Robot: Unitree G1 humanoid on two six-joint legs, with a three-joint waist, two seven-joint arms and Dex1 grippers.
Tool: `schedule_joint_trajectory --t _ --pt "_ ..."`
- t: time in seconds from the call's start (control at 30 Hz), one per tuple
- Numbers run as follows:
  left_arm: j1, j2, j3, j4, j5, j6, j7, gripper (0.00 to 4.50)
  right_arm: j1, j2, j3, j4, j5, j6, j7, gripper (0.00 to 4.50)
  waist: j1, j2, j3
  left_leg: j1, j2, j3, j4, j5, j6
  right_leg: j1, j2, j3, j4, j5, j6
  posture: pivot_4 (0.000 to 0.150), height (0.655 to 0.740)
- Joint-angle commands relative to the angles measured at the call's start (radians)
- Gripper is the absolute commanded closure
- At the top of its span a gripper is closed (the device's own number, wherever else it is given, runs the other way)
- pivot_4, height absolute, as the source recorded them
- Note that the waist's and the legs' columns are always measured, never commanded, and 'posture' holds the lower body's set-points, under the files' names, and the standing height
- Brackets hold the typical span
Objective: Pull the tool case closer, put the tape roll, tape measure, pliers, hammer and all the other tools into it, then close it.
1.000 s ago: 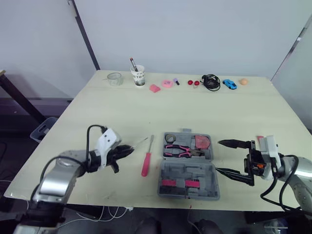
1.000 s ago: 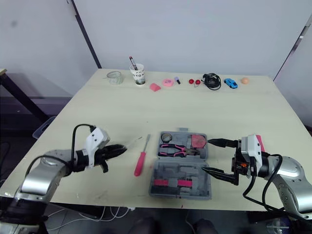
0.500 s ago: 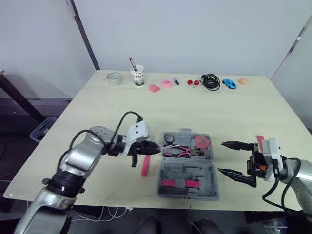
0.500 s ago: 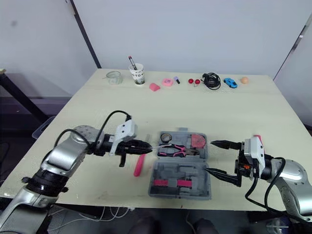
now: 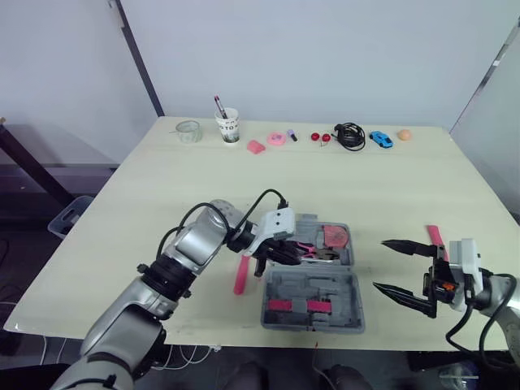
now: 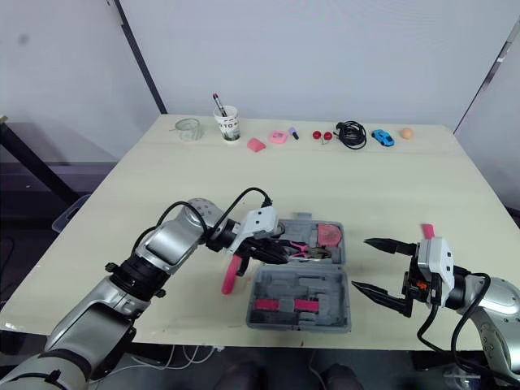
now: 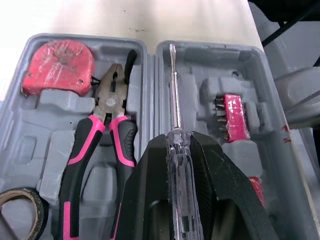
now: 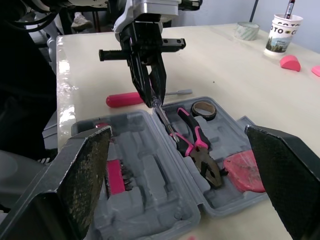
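The grey tool case (image 5: 325,286) lies open near the table's front edge. Its far half holds pink-handled pliers (image 7: 107,130), a red tape measure (image 7: 57,67) and a dark tape roll (image 8: 203,109); the near half holds a pink bit holder (image 7: 235,117). My left gripper (image 5: 284,252) hovers over the case's left side, shut on a thin clear-handled screwdriver (image 7: 176,150) whose tip points right, along the hinge. A pink-handled screwdriver (image 5: 241,275) lies on the table left of the case. My right gripper (image 5: 379,264) stands open to the right of the case, its fingers (image 8: 75,175) wide apart.
A pink-handled tool (image 5: 436,237) lies by my right wrist. Along the far edge stand a paper cup with pens (image 5: 229,126), a clear glass (image 5: 188,130), small pink items (image 5: 278,138), a black cable (image 5: 351,135), a blue toy car (image 5: 382,139) and an orange ball (image 5: 404,135).
My left arm has swung right from the table's left side to above the case, carrying the clear screwdriver. My right gripper has drawn back a little to the right, still open.
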Motion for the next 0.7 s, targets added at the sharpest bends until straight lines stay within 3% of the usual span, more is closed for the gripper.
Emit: schedule_joint_trajectory --t 0.03,0.7 --pt "-0.024 0.0 -0.049 -0.021 0.051 0.018 -0.016 4.39 0.009 -0.007 -0.03 -0.028 0.004 -0.023 -0.007 0.0 0.0 0.0 0.0 0.0 0.0 0.0 0.0 0.0 0.0 0.0 0.0 0.0 0.0 0.0 0.0 0.15 0.74" --pt "-0.018 -0.075 -0.129 0.098 0.201 -0.039 0.016 4.39 0.057 -0.015 -0.038 -0.052 -0.002 -0.032 -0.021 0.0 0.0 0.0 0.0 0.0 0.0 0.0 0.0 0.0 0.0 0.0 0.0 0.0 0.0 0.0 0.0 0.15 0.74"
